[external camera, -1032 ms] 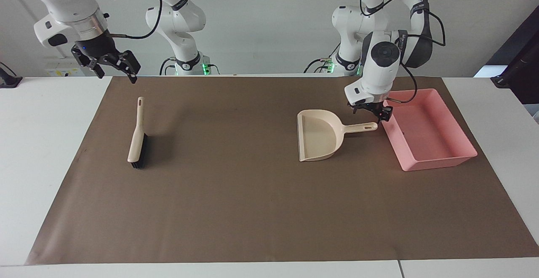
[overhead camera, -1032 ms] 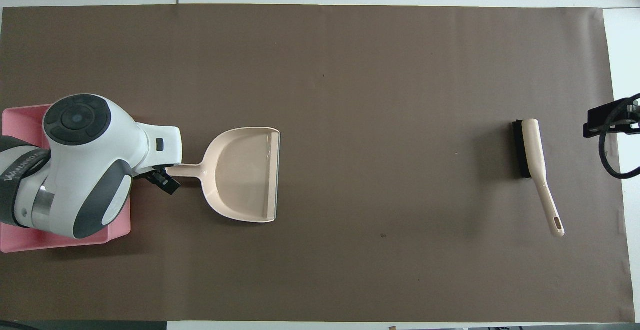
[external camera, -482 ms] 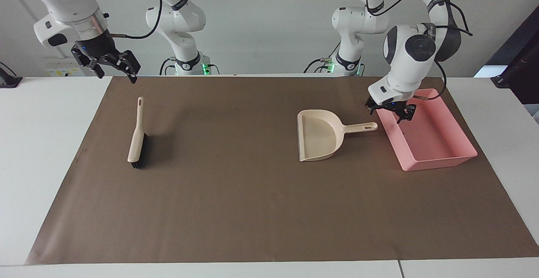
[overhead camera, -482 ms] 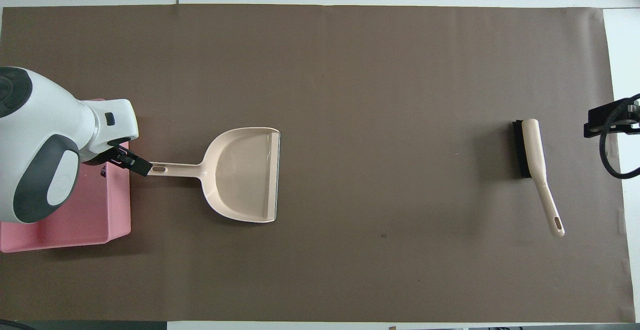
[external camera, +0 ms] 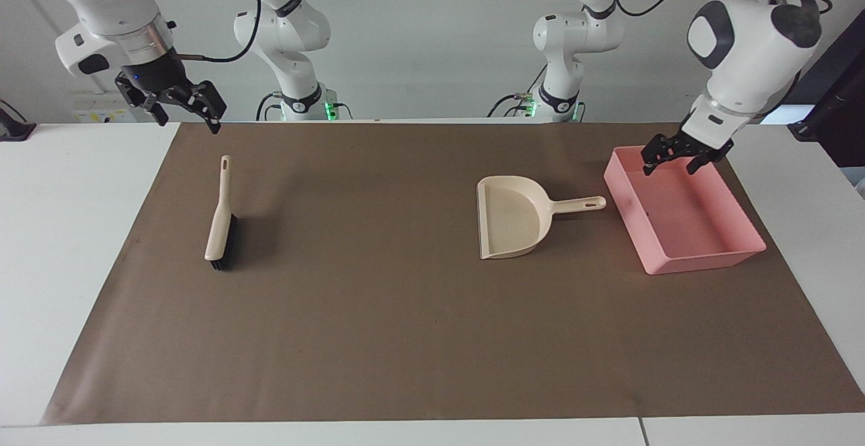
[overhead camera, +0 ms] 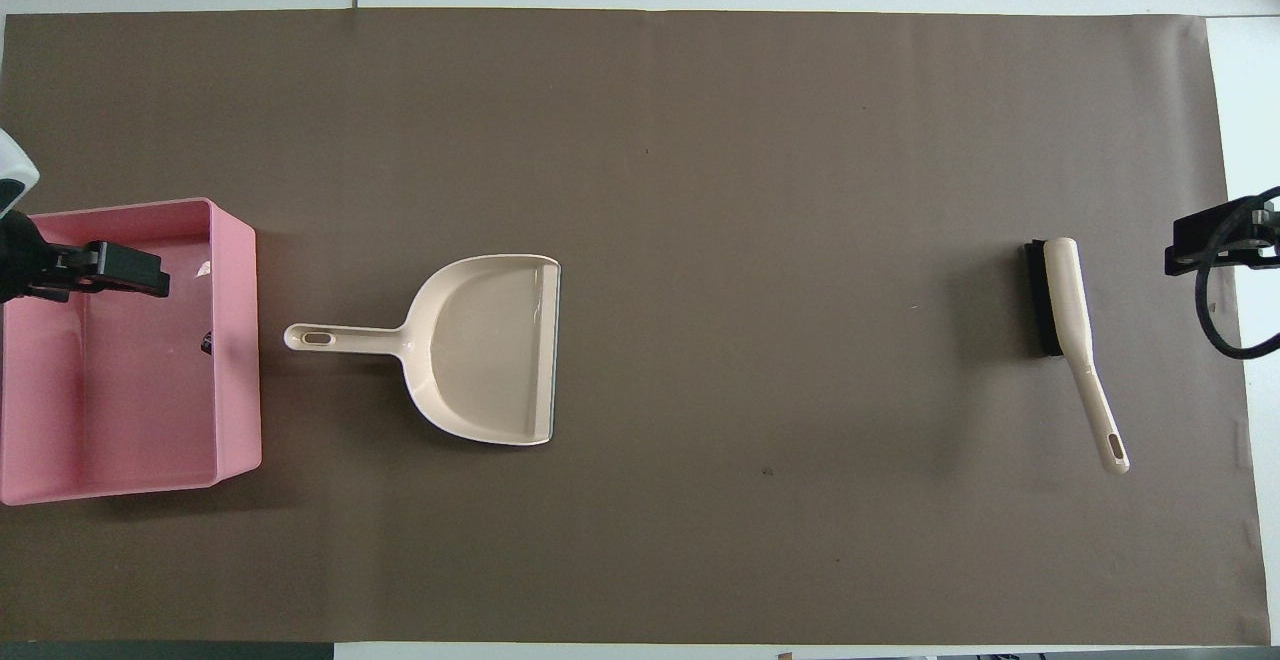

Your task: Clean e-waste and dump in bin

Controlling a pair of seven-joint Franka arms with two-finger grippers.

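Observation:
The pink bin [external camera: 703, 260] stands at the left arm's end of the brown mat; it also shows in the overhead view [overhead camera: 120, 410]. A tiny dark scrap of e-waste [overhead camera: 206, 343] lies inside it against the wall beside the dustpan, a dark speck in the facing view [external camera: 647, 215]. A small white scrap is seen against the same wall. My left gripper [external camera: 674, 161] hangs open and empty over the bin's end nearer the robots, and shows in the overhead view [overhead camera: 120, 272]. My right gripper [external camera: 186, 116] waits open and raised over the mat's edge near the brush handle.
A beige dustpan [external camera: 510, 216] lies flat beside the bin, its handle pointing at the bin. A beige brush with black bristles [external camera: 219, 230] lies at the right arm's end of the mat. The brown mat [external camera: 378, 324] covers most of the white table.
My left gripper has moved away from the end of the dustpan's handle, up and across to over the bin. The dustpan, the brush and the right arm have not moved.

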